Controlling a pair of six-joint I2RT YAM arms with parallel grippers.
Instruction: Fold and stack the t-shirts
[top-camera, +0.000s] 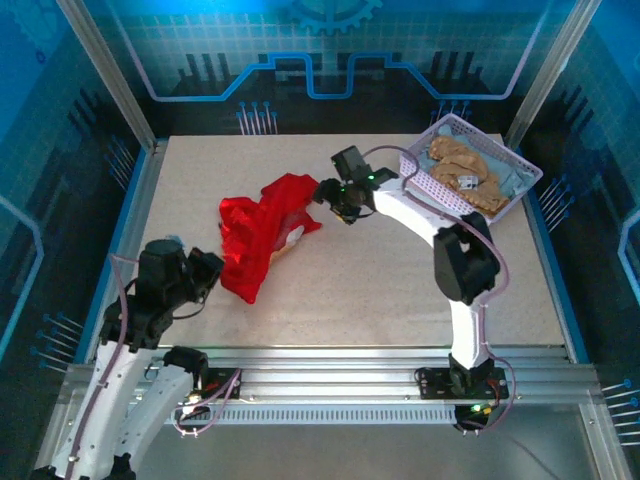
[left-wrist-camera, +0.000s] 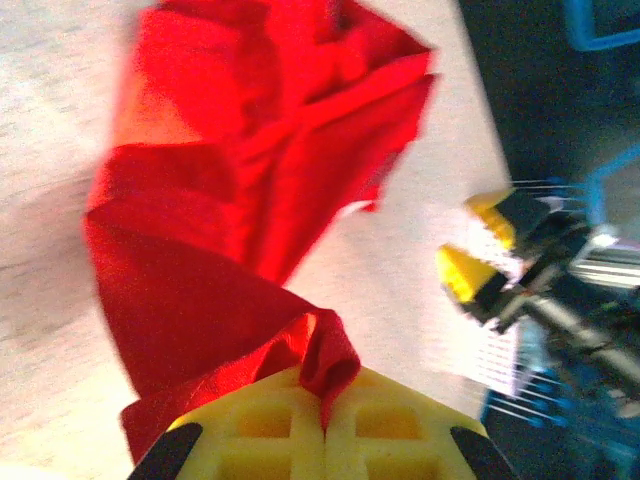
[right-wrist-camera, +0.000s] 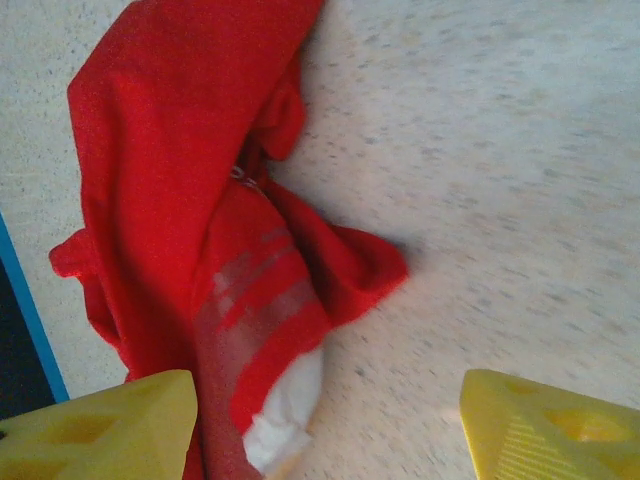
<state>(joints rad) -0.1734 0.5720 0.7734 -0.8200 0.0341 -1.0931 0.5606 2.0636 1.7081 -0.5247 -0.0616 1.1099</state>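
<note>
Top external view, lower left: the left hand (top-camera: 208, 270) is reaching to the lower end of the red t-shirt (top-camera: 265, 235). Seen from its own wrist camera, its yellow fingers (left-wrist-camera: 260, 435) are pressing together, pinching a fold of the red cloth between them. The shirt is lying crumpled on the worktop (top-camera: 400, 290), left of centre, running up toward the right hand (top-camera: 330, 197). That hand is hovering at the shirt's upper right edge, spread wide and gripping nothing. Upper right, the lavender basket (top-camera: 425, 187) is holding tan t-shirts (top-camera: 465, 170).
</note>
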